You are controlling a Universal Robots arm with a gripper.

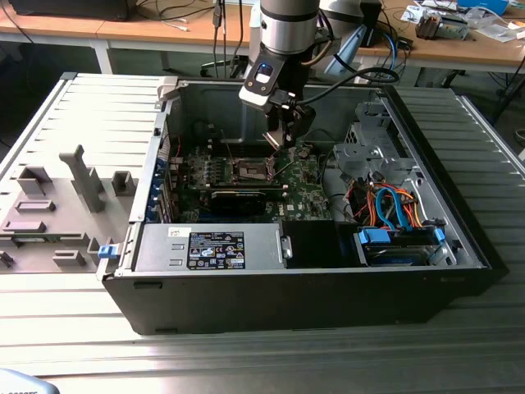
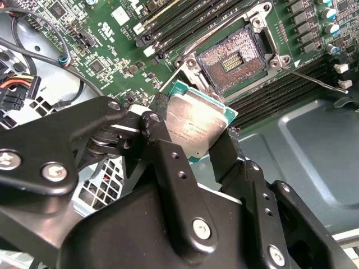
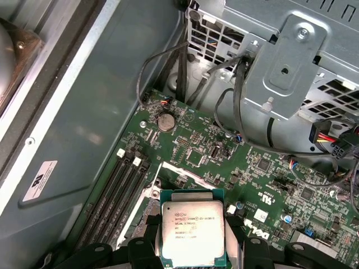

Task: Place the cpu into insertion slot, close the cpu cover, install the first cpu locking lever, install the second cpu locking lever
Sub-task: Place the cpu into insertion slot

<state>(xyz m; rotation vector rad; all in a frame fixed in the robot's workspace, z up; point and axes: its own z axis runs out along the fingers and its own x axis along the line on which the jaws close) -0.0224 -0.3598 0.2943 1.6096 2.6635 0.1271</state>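
My gripper is shut on the cpu, a flat grey-beige square chip with a green rim, held by two opposite edges between black fingers. In the first wrist view the cpu hangs face-up over the green board. The insertion slot lies uncovered just beyond the chip, its dark pin field showing inside a silvery rim. The cpu cover's silvery edge stands lifted at the side of the slot nearest the chip. A thin wire locking lever sticks out beside the slot. In the exterior view my gripper hovers inside the case, just above and to the exterior view's right of the slot.
The open computer case surrounds the board. A metal drive cage with loose cables rises beside it. Black memory slots run near the slot. A power supply lies along the front; a grey fixture tray sits at the exterior view's left.
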